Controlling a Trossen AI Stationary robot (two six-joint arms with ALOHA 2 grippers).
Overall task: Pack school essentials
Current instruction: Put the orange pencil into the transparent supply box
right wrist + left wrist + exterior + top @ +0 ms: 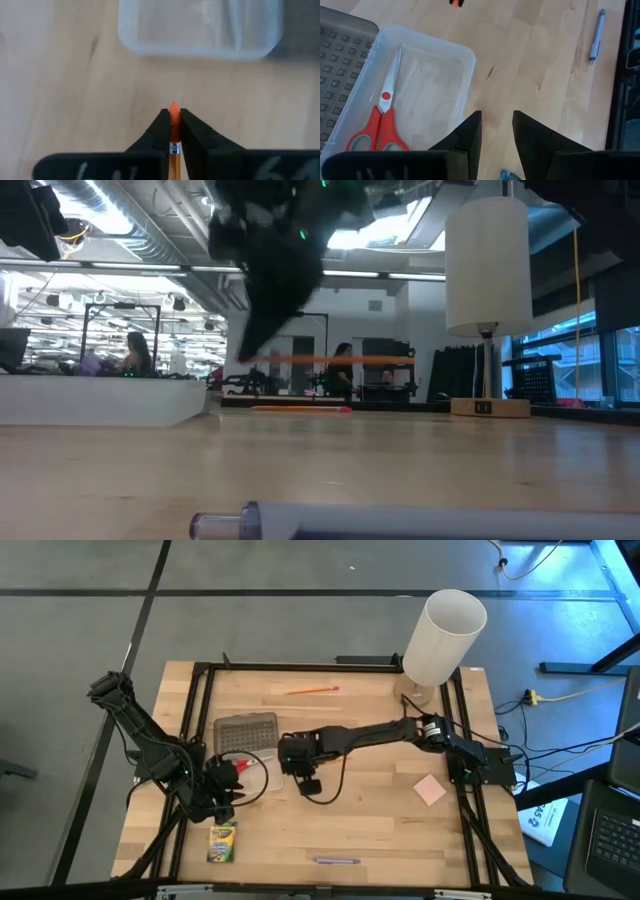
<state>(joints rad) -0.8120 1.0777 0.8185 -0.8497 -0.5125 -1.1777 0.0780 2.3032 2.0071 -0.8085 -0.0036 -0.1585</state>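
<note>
Right gripper (173,131) hangs over bare counter (380,820) just beside the clear case (197,30), fingers clamped on an orange pencil (173,145) whose lower length runs out of view. Left gripper (496,145), fingers apart and empty, sits at the case's other edge. Scissors (379,122) lie inside, handles partly hidden; second pencil (312,690), crayon box (222,842), pen (336,861) and pink pad (430,789) lie well apart.

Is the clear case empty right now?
No, the red-handled scissors lie inside the clear case in the left wrist view.
</note>
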